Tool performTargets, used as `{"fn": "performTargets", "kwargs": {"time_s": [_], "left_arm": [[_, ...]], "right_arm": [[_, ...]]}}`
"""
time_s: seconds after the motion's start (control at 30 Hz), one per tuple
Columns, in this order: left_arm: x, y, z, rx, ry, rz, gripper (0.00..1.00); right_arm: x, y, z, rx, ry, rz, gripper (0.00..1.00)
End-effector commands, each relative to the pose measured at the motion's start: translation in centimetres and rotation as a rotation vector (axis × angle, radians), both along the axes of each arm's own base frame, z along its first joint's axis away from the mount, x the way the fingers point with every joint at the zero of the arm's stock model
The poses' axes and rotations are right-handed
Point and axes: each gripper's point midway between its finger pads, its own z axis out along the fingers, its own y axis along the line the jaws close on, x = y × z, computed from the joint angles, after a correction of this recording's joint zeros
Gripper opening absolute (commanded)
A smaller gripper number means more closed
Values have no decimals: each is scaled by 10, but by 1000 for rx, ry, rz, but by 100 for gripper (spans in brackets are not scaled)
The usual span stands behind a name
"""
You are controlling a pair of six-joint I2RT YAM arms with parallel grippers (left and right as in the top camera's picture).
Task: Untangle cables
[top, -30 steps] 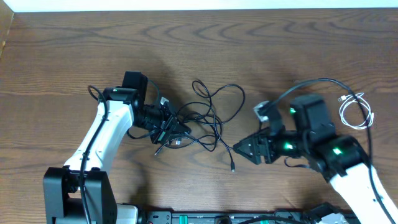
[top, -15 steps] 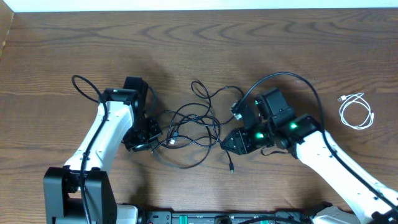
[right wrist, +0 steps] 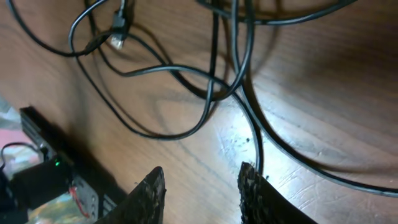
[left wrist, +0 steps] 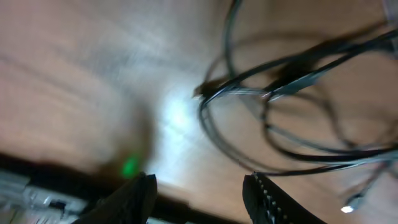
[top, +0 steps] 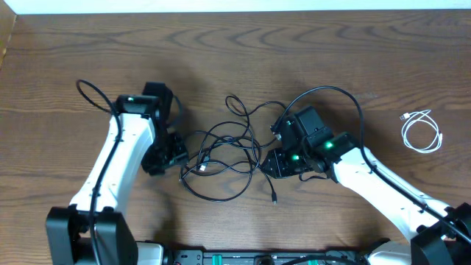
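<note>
Nearest the bases: loose plug end on the bench, just clear of the heap. Next, black cable tangle mid-bench, between both arms; spreads wider and looser than a second ago, loops drawn out leftward. At its left rim, left fingers released, nothing between them; backed out from inside the knot. At its right rim, right fingers also apart and empty, one strand passing just beside a tip; swung in from far right. Farther off to the right, white cable coil, already separate, well apart, unmoved. Reads as a regrasp stage: partly loosened, crossings still stacked in the middle, not yet untangled. Probably calls for a fresh pinch from each side.
</note>
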Motion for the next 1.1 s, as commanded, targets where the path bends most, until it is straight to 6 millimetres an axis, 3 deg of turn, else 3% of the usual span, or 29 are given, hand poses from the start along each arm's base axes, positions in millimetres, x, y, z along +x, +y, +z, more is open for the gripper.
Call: {"fn": "performTargets", "kwargs": {"time_s": [0.0,0.1,0.23,0.37,0.57,0.7,0.87,1.07], "left_arm": [[10,-4,10,-19,-68,-10,50],[17,-9,6,-27,-101,-68,50],[25,-21,-9,-39,-158,-188,50],[27,-34,-27,-48,-196,-261,62],[41,-55,-37,-62,-287,-360,64],[56,-60,-36,-66,-355,-362,64],[69,-45,-35,35,-396,-318,63],[66,-43,-42,43,-367,-320,64]], "right_arm": [[2,-5,-13,-49,42,-75,36],[2,-5,-17,-48,116,-175,46],[5,5,-14,-18,159,-267,45],[5,19,-11,0,174,-347,45],[7,36,-18,-6,230,-582,52],[8,54,-30,9,256,-654,51],[0,70,-57,-4,331,-708,47],[-1,75,-87,-38,356,-726,38]]}}
